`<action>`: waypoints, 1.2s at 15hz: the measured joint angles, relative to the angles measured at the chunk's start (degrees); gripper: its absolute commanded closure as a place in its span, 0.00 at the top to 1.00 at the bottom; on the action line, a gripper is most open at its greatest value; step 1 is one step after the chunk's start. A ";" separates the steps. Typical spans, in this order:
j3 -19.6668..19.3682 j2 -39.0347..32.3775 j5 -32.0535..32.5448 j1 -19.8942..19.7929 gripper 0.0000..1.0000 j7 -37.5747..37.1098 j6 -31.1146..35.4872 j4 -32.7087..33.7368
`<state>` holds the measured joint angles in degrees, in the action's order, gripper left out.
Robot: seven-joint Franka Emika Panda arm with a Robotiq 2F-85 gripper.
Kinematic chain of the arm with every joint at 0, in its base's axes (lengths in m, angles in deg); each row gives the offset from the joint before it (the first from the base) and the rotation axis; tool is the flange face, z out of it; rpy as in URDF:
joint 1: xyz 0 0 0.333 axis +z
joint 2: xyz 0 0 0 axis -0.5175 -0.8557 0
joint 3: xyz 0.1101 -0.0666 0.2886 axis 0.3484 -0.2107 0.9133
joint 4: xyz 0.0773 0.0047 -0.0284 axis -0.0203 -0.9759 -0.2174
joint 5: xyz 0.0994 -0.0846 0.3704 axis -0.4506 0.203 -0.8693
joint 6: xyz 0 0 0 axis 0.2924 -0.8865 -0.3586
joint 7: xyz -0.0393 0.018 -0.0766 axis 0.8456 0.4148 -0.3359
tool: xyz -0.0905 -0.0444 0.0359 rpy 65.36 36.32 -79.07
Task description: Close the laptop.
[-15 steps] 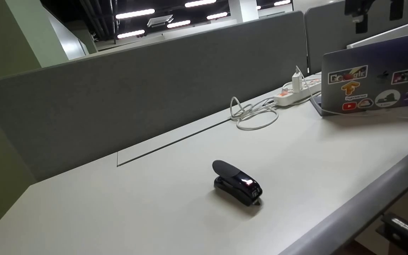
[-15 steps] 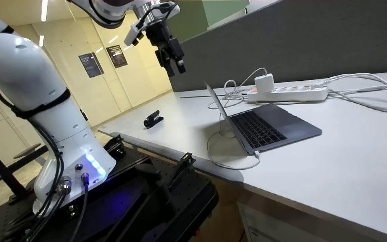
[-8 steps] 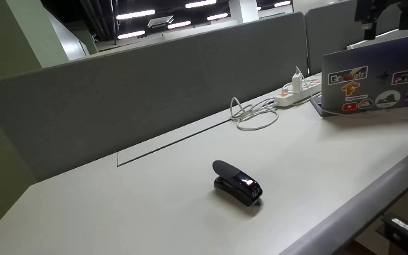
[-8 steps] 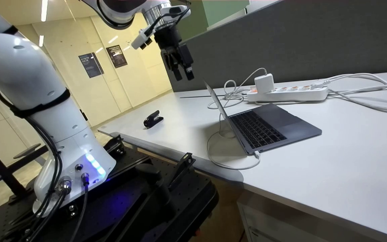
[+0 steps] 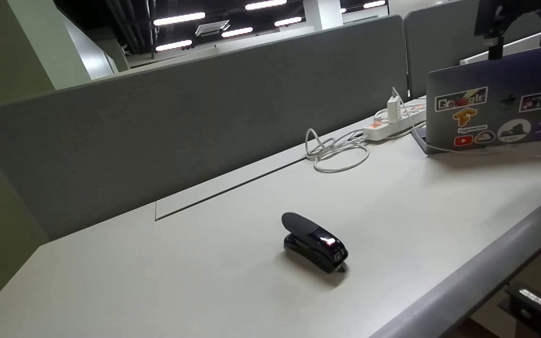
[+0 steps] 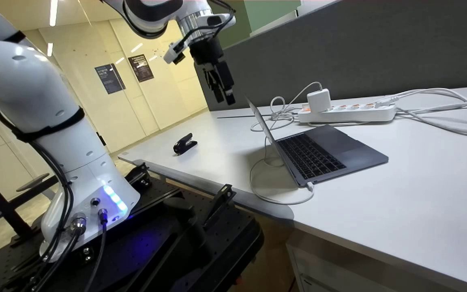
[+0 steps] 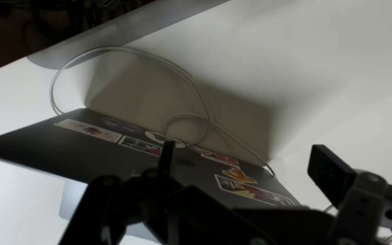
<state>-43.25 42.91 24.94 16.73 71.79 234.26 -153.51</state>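
The grey-blue laptop stands open on the white table, its lid tilted up. In an exterior view its outer lid (image 5: 496, 115) shows colourful stickers. In an exterior view the keyboard side of the laptop (image 6: 347, 150) shows, with the lid nearly edge-on. My gripper (image 6: 224, 97) hangs fingers down beside the lid's top edge, on the outer side, with a small gap in that view. The gripper (image 5: 523, 44) shows spread fingers at the lid's top edge line. In the wrist view the open, empty gripper (image 7: 243, 156) is over the laptop's stickered lid (image 7: 94, 153).
A black stapler (image 5: 315, 241) lies on the table, away from the laptop. A white power strip (image 6: 347, 116) with cables stands by the grey divider (image 6: 359, 48). A white charging cable (image 6: 272, 201) loops behind the lid and plugs into the laptop's side.
My gripper has moved down and toward the laptop, to the right in both exterior views, and is now close to the lid's top edge. The laptop has not moved.
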 measured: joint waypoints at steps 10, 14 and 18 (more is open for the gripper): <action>-0.78 -6.64 -5.96 -2.73 1.00 -9.36 12.61 0.35; -0.39 -7.52 -5.80 -4.19 1.00 -14.63 14.30 1.20; 0.03 -8.59 -5.71 -5.33 1.00 -18.51 14.21 2.22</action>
<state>-43.21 34.32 19.23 11.39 53.29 248.47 -151.29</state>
